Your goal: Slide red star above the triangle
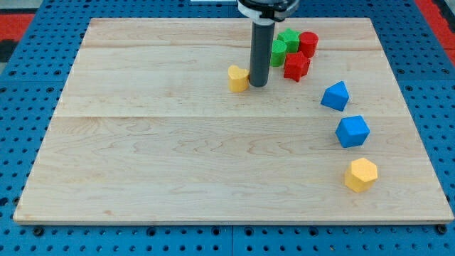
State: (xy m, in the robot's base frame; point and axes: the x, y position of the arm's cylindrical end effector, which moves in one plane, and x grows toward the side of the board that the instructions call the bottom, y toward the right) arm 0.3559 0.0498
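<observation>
Standing upright on the wooden board (178,163), the dark rod comes down from the view's top and ends at my tip (258,85), which sits just beside the small yellow block (238,78), on that block's right side, so close that the two seem to touch, though I cannot tell for sure. There are no jaws on this arm at all, only the plain rod, and it holds nothing. Taking that yellow block as the landmark, the red star (296,66) lies to its right and a little toward the view's top, on the far side of the rod, with the rod between the two. Packed tight with the star, still to the right of the yellow block and higher, are a green block (288,38) whose shape looks star-like, a second green block (278,51) partly hidden behind the rod, and a red cylinder (308,43) at the cluster's right edge; these four crowd together, touching or nearly so. Further right of the yellow block and slightly lower sits the blue triangle (335,96), well apart from it and just below and right of the red star. Lower again is a blue block (352,131), chunky and angular, and lowest and furthest of all is a yellow hexagon block (361,174).
</observation>
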